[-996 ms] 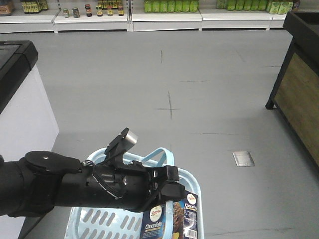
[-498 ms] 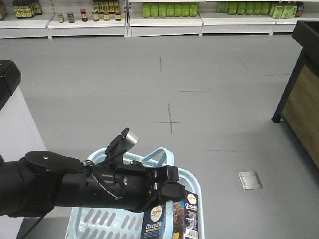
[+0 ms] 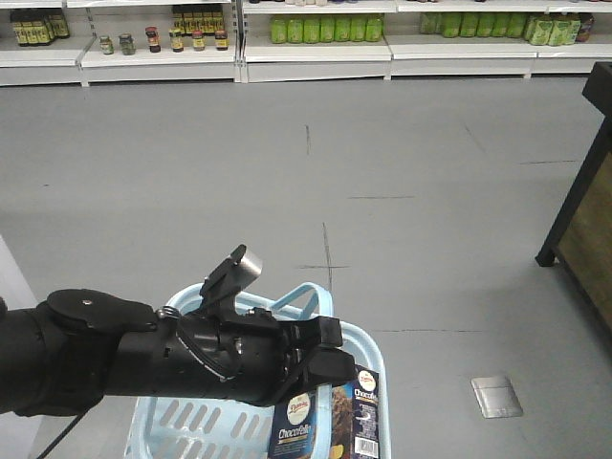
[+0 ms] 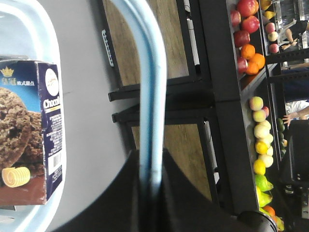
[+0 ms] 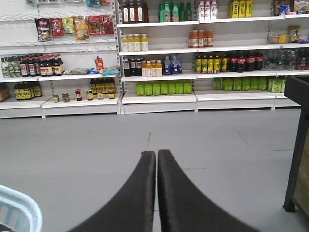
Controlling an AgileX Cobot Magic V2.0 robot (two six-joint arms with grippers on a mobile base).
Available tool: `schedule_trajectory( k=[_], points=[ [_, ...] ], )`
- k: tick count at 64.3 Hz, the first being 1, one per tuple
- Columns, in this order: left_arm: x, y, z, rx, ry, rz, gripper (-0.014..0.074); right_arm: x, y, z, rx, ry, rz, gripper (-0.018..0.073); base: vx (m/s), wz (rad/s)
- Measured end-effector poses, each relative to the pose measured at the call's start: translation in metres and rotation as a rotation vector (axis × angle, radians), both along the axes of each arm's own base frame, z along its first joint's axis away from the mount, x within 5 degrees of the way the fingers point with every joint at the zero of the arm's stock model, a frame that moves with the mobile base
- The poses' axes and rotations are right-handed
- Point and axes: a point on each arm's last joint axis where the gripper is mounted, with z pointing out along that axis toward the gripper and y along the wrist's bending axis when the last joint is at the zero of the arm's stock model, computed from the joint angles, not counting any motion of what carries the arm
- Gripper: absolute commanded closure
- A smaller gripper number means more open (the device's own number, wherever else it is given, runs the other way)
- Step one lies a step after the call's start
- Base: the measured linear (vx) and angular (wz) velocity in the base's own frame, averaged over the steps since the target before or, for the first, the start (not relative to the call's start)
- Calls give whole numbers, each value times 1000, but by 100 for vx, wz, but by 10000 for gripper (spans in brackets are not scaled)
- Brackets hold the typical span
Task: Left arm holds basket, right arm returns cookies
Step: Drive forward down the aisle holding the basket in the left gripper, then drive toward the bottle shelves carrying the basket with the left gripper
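As the base advances toward the shelves [image 3: 316,46] at 12 o'clock, my left pincer [image 4: 150,166] stays clenched on the basket [image 3: 191,426]. The right pincer [image 5: 157,162] is closed and empty, and the cookies [image 3: 330,426] are not yet returned.

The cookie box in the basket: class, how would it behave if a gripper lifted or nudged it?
The cookie box looks like printed cardboard with crisp edges, so it is probably stiff but crushable. It appears to stand on end in the basket, tall and thin, so a nudge may tip it. It is likely light for its size.
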Motion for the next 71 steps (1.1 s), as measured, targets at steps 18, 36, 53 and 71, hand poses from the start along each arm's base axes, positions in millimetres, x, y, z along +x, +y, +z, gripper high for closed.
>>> schedule_trajectory(
  k=[18,36,53,71],
  points=[
    [0,0,0,0,0,0,604,0,0,0,0,0,0,567,33,-2],
    [0,0,0,0,0,0,604,0,0,0,0,0,0,567,32,2],
    [0,0,0,0,0,0,604,0,0,0,0,0,0,567,32,6],
    [0,0,0,2,0,4,604,0,0,0,0,1,0,567,32,7]
  ],
)
